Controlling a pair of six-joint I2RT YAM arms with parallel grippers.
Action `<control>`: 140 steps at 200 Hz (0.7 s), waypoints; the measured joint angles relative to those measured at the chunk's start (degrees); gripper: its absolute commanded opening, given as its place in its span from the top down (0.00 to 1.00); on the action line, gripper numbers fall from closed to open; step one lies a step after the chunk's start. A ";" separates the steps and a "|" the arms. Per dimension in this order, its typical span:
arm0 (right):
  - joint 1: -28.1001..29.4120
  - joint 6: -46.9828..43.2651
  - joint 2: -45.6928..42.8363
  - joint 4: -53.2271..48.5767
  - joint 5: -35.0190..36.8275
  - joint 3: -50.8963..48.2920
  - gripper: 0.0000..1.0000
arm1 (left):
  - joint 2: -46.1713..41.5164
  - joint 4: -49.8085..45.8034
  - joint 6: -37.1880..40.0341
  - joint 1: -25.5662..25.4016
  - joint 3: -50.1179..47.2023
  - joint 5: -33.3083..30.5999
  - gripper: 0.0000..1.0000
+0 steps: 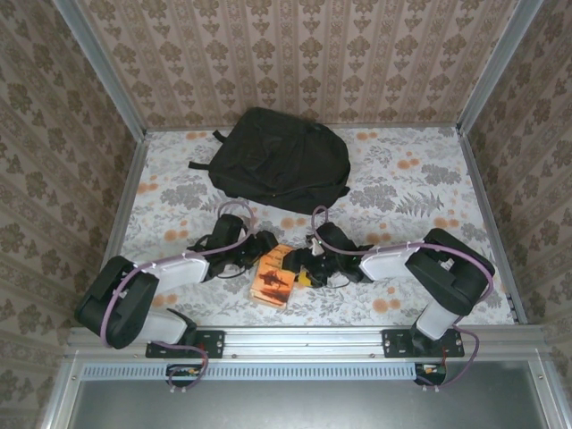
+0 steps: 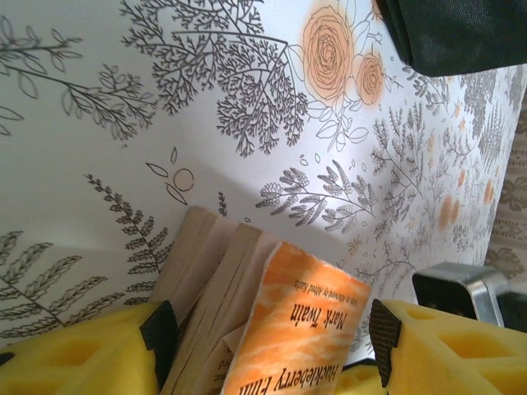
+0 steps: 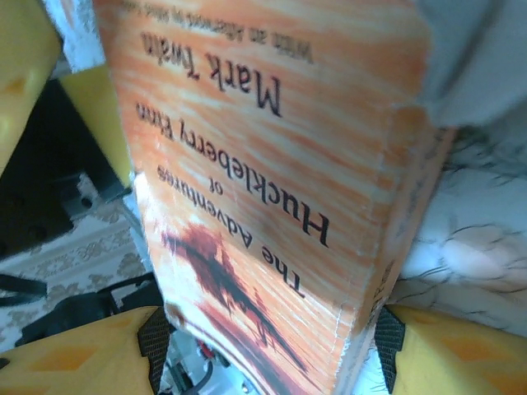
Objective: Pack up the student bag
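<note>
Top external shows both arms bent low, reaching inward to an orange paperback on the surface, fingertips hard to make out. The student bag lies well beyond, near the far wall. Left fingers and right fingers each straddle the paperback, half cropped; whether they clamp it, I cannot tell.

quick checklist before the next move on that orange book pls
1. The left gripper straddles the book: ok.
2. The right gripper straddles the book: ok.
3. Firm grip by either: cannot tell.
4. The book shut flat: not ok, its pages fan apart in the left wrist view.
5. The student bag open to take it: cannot tell; no opening seen from above.
</note>
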 measured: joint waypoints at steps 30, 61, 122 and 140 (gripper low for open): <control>1.95 0.42 0.57 5.20 -2.21 -0.70 0.32 | 0.00 0.09 0.02 0.48 -0.04 -0.07 0.32; 2.27 0.57 0.57 8.74 -3.41 -0.94 0.32 | 0.00 -0.66 0.02 0.96 -0.85 -0.57 0.32; 2.27 -1.55 -0.83 12.72 0.68 -0.15 0.34 | -0.94 -2.97 0.02 0.98 -1.09 1.99 0.32; 2.67 -2.56 -0.59 11.50 1.31 0.90 0.38 | -1.25 -3.48 0.02 0.98 -1.14 2.19 0.32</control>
